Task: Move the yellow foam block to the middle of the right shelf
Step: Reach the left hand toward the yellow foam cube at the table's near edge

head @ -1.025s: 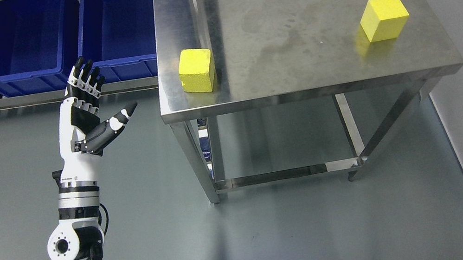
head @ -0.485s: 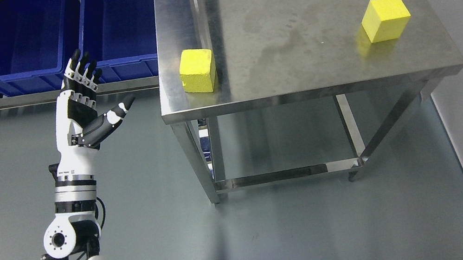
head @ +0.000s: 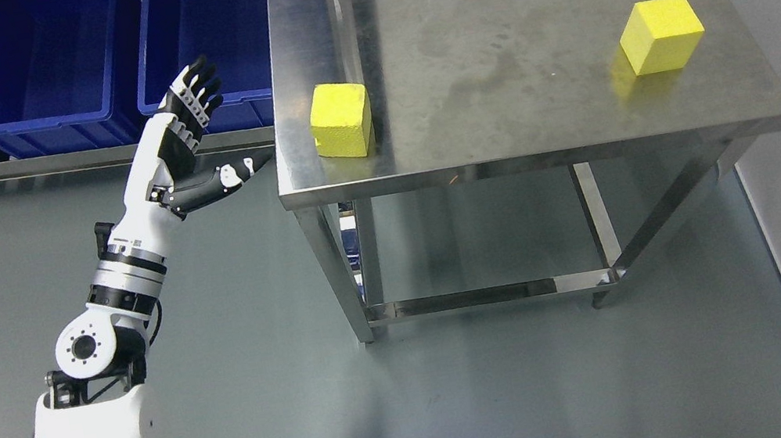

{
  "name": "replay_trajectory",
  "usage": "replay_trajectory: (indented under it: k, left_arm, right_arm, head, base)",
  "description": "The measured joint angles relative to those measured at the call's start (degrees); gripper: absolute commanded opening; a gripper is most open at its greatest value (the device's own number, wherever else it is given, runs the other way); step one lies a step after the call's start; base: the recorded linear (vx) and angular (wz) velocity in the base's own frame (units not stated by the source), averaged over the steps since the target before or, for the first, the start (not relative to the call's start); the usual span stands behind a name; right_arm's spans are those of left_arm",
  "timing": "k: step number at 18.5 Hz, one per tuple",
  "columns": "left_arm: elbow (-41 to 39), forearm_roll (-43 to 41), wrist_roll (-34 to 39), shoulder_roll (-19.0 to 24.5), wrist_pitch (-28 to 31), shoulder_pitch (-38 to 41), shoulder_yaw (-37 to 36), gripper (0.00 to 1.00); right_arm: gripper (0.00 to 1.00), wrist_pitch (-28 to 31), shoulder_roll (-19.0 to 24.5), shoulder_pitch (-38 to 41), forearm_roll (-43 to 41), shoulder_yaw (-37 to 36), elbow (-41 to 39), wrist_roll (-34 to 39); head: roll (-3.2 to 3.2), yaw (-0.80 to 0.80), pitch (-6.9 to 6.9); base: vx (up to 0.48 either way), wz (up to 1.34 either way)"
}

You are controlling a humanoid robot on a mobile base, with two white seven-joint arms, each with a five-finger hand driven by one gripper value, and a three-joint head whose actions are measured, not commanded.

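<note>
**Left hand open beside the desk**

My left hand (head: pixel 192 145) is raised just left of the steel desk (head: pixel 505 144), fingers (head: pixel 197 85) spread, thumb pointing at its edge, holding nothing. One yellow foam block (head: pixel 340 119) sits at the desk's near-left corner; another yellow block (head: pixel 661 35) sits far right.

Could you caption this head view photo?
Open left hand reaches toward a yellow foam block on a steel table.
</note>
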Motion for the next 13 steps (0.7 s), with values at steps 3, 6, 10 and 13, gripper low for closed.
replay_trajectory:
  k: [3, 6, 10, 13]
  left_arm:
    - [1.6, -2.1, -2.2, 0.9, 0.9, -2.5, -2.0, 1.0]
    - [2.9, -3.4, -3.9, 1.5, 2.6, -4.6, -4.1, 1.0]
    - [4.7, -4.2, -6.0, 1.7, 3.7, -6.9, -6.8, 1.0]
    - [6.1, -4.6, -8.5, 1.4, 4.0, -8.1, -8.5, 1.0]
  right_arm:
    - [1.0, 0.0, 0.0, 0.0, 0.0, 0.0, 0.0, 0.0]
    - [1.0, 0.0, 0.0, 0.0, 0.0, 0.0, 0.0, 0.0]
    - [1.0, 0.0, 0.0, 0.0, 0.0, 0.0, 0.0, 0.0]
    - [1.0, 0.0, 0.0, 0.0, 0.0, 0.0, 0.0, 0.0]
  head:
    - [0.0, 0.0, 0.0]
    - [0.0, 0.0, 0.0]
    - [0.0, 0.0, 0.0]
    - [0.0, 0.0, 0.0]
  base:
    - [0.018, 0.06]
    - [0.022, 0.07]
    - [0.038, 0.07]
    - [0.047, 0.05]
